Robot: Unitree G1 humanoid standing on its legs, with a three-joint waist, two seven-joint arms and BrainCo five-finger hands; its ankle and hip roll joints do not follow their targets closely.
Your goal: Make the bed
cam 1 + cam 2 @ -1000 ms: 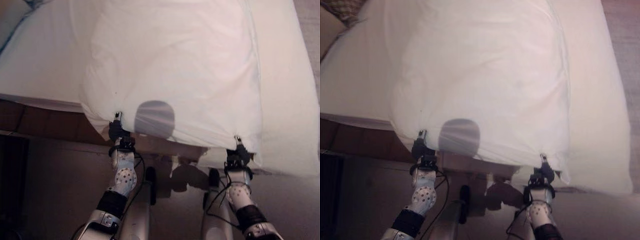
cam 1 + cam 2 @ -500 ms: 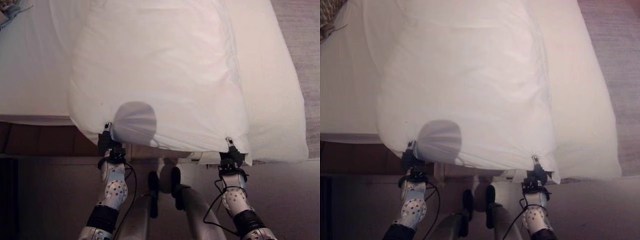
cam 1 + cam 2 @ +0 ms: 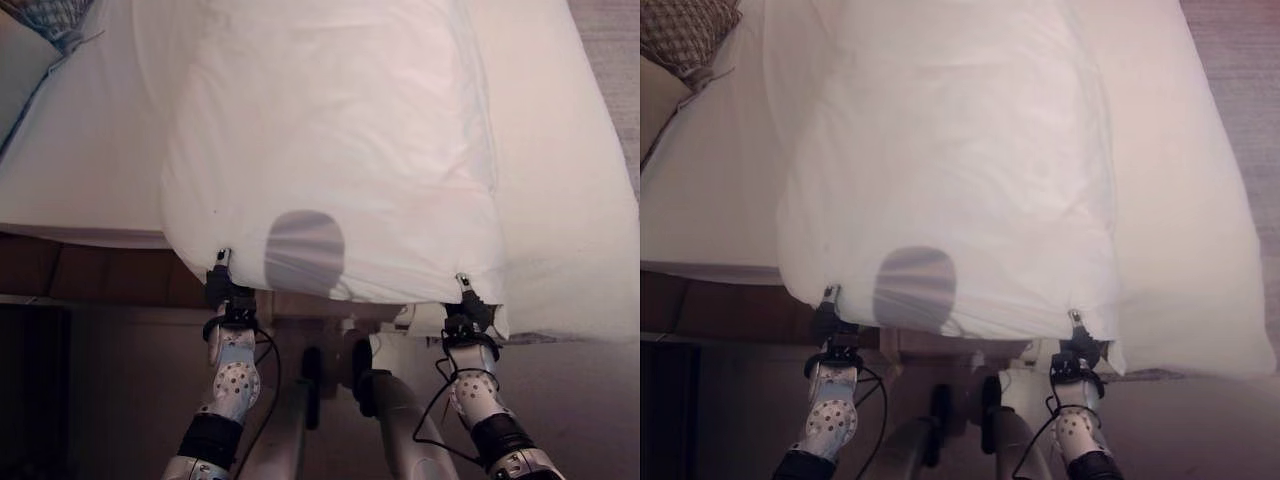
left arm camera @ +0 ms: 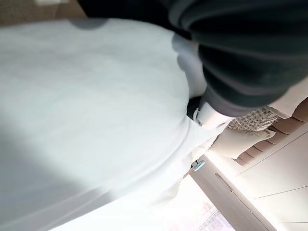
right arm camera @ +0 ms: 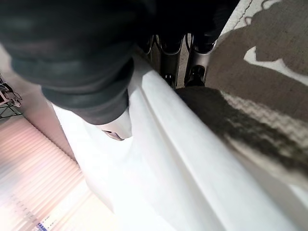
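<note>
Duvet [image 3: 330,150] hangs over the bed's [image 3: 80,170] near edge. Left hand [image 3: 226,290] and right hand [image 3: 468,312] grip its hem

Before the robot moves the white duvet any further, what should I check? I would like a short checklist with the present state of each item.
1. Left hand is at the duvet's near left corner: ok. Its fingers pinch the hem, so the grasp itself: ok.
2. Right hand is at the near right corner: ok. Grasp: ok, fingers pinch the hem.
3. Near edge level between both hands: ok, the two corners sit at about the same height.
4. Duvet centred on the mattress: not ok, bare mattress shows wider on the robot's left side.
5. Duvet surface smooth: cannot tell; it billows, with soft folds.
6. Patterned cushion clear of the duvet: ok, it lies apart at the far left.
</note>
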